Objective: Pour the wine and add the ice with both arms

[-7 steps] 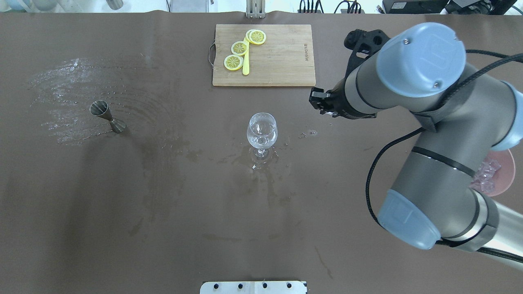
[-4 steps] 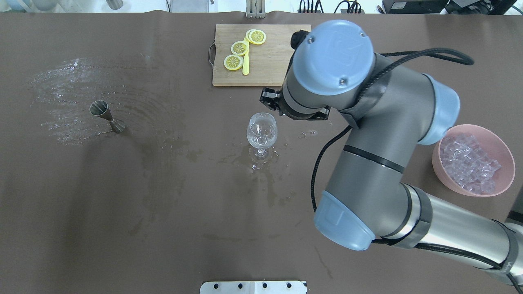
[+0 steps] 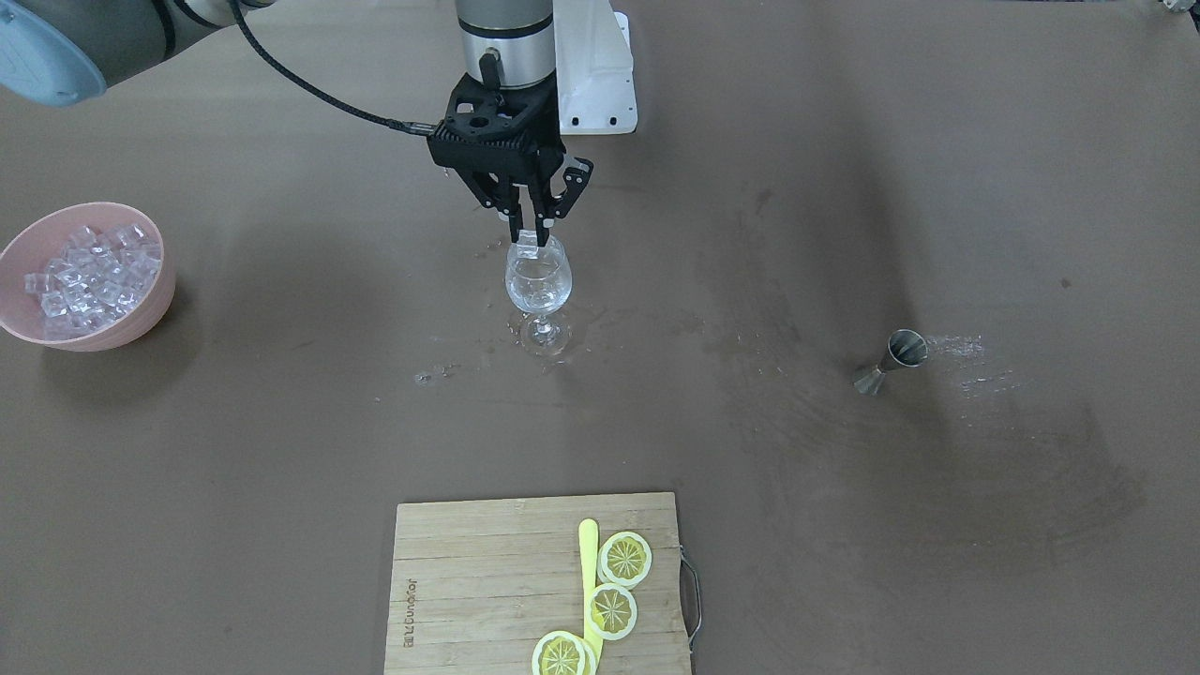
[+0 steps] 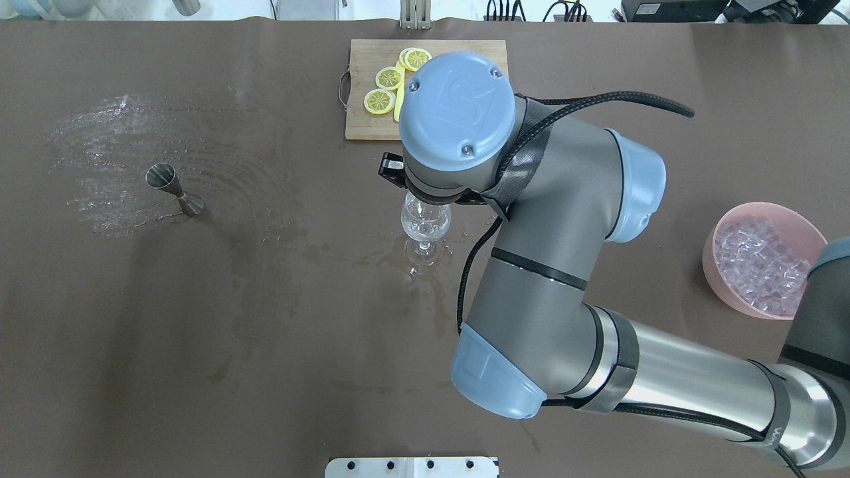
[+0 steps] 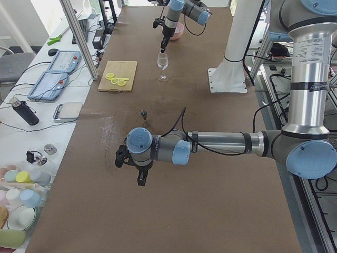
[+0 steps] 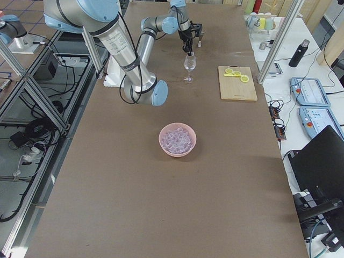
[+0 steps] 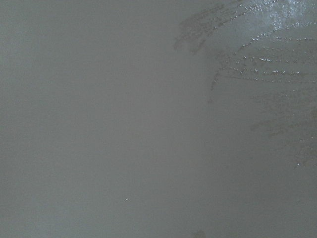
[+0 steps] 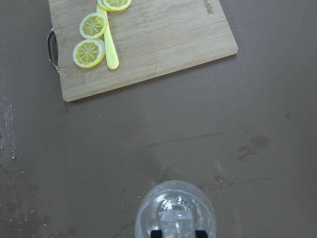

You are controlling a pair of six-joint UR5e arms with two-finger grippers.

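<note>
In the front view, just above centre, one ice cube [image 3: 528, 247] is pinched in the narrow-set jaws of the right gripper [image 3: 531, 231], which points down at a slight tilt over the glass [image 3: 538, 281]. The cube is seen about level with the rim, toward the far side of the mouth; whether it touches the rim cannot be told.

The step in hand is judged to be the drop. It would best be done with the cube centred over the mouth and lowered a little inside. The jaws should be opened only slightly, so that the rim is not knocked. The glass is judged tippy on its narrow foot, and wet patches [image 4: 435, 292] lie by it, so any sideways nudge should be avoided.

The rest of the ice [image 3: 82, 267] lies in the pink bowl [image 3: 131, 323] at the left edge. The left gripper [image 5: 141, 178] is shown only in the side view, lower centre, well apart from the glass. How its jaws stand cannot be told.
</note>
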